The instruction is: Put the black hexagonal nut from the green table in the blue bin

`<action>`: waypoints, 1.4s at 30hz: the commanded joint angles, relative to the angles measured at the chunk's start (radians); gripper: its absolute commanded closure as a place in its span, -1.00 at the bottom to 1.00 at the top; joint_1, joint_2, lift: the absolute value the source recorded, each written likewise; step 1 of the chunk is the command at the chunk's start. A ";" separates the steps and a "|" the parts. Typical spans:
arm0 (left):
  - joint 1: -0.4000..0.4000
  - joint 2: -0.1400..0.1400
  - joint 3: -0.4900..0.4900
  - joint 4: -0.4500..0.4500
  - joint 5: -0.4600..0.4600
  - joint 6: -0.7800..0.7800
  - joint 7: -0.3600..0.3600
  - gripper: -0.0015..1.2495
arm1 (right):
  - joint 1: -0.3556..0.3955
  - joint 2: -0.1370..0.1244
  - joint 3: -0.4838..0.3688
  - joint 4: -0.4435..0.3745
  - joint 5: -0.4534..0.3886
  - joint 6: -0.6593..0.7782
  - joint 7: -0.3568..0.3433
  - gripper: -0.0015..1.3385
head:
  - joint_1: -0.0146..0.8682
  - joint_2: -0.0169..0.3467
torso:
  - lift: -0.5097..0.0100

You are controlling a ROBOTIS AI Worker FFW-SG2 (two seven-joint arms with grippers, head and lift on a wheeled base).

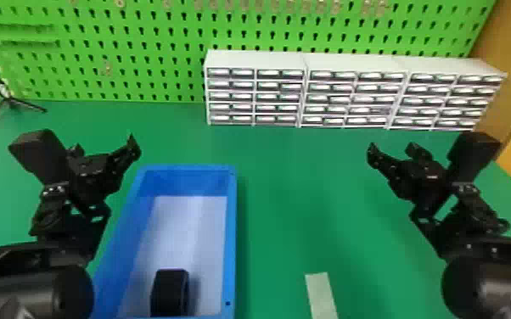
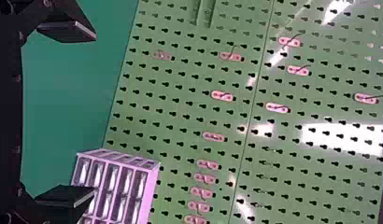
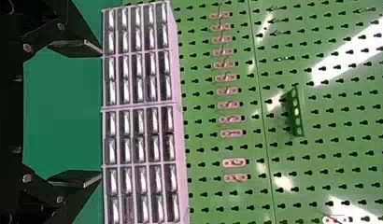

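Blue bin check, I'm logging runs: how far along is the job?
The placing looks done: the black nut lies inside the blue bin. Nothing is in hand: left gripper and right gripper are open. With the nut binned, nothing appears left to place.

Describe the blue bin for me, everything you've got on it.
The blue bin is rectangular and open-topped, apparently hard plastic, with blue walls, a rounded-cornered rim and a much paler floor. It sits upright on the green table, left of centre, long sides running away from the robot. A black piece lies inside at the near end. The open left claw isn't gripping it.
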 commanded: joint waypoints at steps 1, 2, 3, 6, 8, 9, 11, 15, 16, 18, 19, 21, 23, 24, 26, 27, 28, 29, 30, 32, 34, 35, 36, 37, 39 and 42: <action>0.003 -0.001 0.004 0.000 0.000 0.000 0.000 -0.80 | -0.008 0.002 0.006 0.000 0.002 0.004 0.000 -0.48 | 0.60 -0.86 | 0.59; 0.001 0.000 0.002 0.000 0.000 0.000 0.000 -0.80 | -0.012 0.006 0.006 0.000 0.006 0.007 -0.001 -0.48 | 0.60 -0.86 | 0.59; 0.001 0.000 0.002 0.000 -0.002 0.000 0.000 -0.80 | -0.014 0.009 0.006 0.000 0.011 0.010 0.000 -0.48 | 0.60 -0.86 | 0.59; 0.001 0.000 0.001 0.000 -0.004 0.000 0.000 -0.80 | -0.015 0.013 0.006 0.000 0.014 0.012 0.000 -0.48 | 0.60 -0.86 | 0.59; 0.006 -0.001 0.001 0.000 -0.004 0.000 0.000 -0.80 | -0.015 0.012 0.009 0.000 0.014 0.012 0.000 -0.48 | 0.60 -0.86 | 0.59; 0.008 -0.001 0.002 0.000 -0.004 0.000 0.000 -0.80 | -0.015 0.010 0.012 0.000 0.014 0.012 -0.001 -0.48 | 0.60 -0.86 | 0.59; 0.008 -0.001 0.002 0.000 -0.004 0.000 0.000 -0.80 | -0.017 0.010 0.013 0.000 0.014 0.012 0.000 -0.48 | 0.60 -0.86 | 0.59; 0.001 -0.001 0.002 -0.002 0.001 0.000 0.000 -0.80 | -0.020 0.007 0.015 0.000 0.014 0.012 0.000 -0.48 | 0.60 -0.86 | 0.59; 0.000 -0.001 0.002 0.000 0.000 0.000 0.000 -0.80 | -0.021 0.007 0.015 0.000 0.014 0.012 0.000 -0.48 | 0.60 -0.86 | 0.59; -0.003 0.000 0.001 0.000 0.000 0.000 0.000 -0.80 | -0.025 0.009 0.017 0.000 0.017 0.012 0.000 -0.48 | 0.60 -0.86 | 0.59; -0.003 -0.001 0.001 0.000 0.000 0.000 0.000 -0.80 | -0.026 0.010 0.017 0.000 0.017 0.013 0.000 -0.48 | 0.60 -0.86 | 0.59; 0.000 -0.001 0.001 0.000 0.000 0.000 0.000 -0.80 | -0.025 0.009 0.017 0.000 0.017 0.013 0.000 -0.48 | 0.60 -0.86 | 0.59; 0.001 -0.001 0.001 0.000 0.001 0.000 0.000 -0.80 | -0.026 0.007 0.017 0.000 0.017 0.015 0.000 -0.48 | 0.60 -0.86 | 0.59; 0.001 -0.001 0.001 0.000 0.000 0.000 0.000 -0.80 | -0.026 0.007 0.017 0.000 0.017 0.015 -0.001 -0.48 | 0.60 -0.86 | 0.59; -0.002 -0.001 0.001 0.000 0.003 0.000 0.000 -0.80 | -0.029 0.004 0.017 0.000 0.016 0.015 0.000 -0.48 | 0.60 -0.86 | 0.59; -0.002 -0.001 0.001 0.000 0.003 0.000 0.000 -0.80 | -0.029 0.002 0.017 0.000 0.016 0.017 0.000 -0.48 | 0.60 -0.86 | 0.59; -0.002 -0.001 -0.001 0.000 0.003 0.000 0.000 -0.80 | -0.028 0.002 0.018 0.000 0.016 0.017 0.000 -0.48 | 0.60 -0.86 | 0.59; -0.002 -0.001 -0.002 0.000 0.003 0.000 0.000 -0.80 | -0.026 0.001 0.020 0.000 0.014 0.017 0.000 -0.48 | 0.60 -0.86 | 0.59; -0.002 -0.001 -0.002 0.000 0.003 0.000 0.000 -0.80 | -0.023 0.001 0.021 0.000 0.013 0.017 0.000 -0.48 | 0.60 -0.86 | 0.59; -0.002 -0.001 0.001 0.000 0.003 0.000 0.000 -0.80 | -0.020 0.001 0.023 0.000 0.011 0.017 0.000 -0.48 | 0.60 -0.86 | 0.59; -0.006 -0.003 -0.001 0.000 0.004 0.000 0.000 -0.80 | -0.023 0.001 0.023 0.000 0.011 0.017 0.000 -0.48 | 0.60 -0.86 | 0.59; -0.009 -0.003 -0.002 0.000 0.003 0.000 0.000 -0.80 | -0.023 0.001 0.024 0.000 0.011 0.017 -0.001 -0.48 | 0.60 -0.86 | 0.59; -0.012 -0.003 -0.002 0.000 0.001 0.000 0.000 -0.80 | -0.025 -0.001 0.024 0.000 0.011 0.018 0.000 -0.48 | 0.60 -0.86 | 0.59; -0.015 -0.003 -0.004 0.000 0.001 0.000 0.000 -0.80 | -0.025 -0.002 0.024 0.000 0.011 0.018 0.000 -0.48 | 0.60 -0.86 | 0.59; -0.019 -0.005 -0.007 0.002 -0.004 0.000 0.000 -0.80 | -0.026 -0.013 0.029 0.000 0.010 0.018 0.000 -0.48 | 0.60 -0.86 | 0.59; -0.019 -0.005 -0.007 0.002 -0.004 0.000 0.000 -0.80 | -0.038 -0.033 0.041 0.000 0.000 0.023 -0.001 -0.47 | 0.60 -0.86 | 0.59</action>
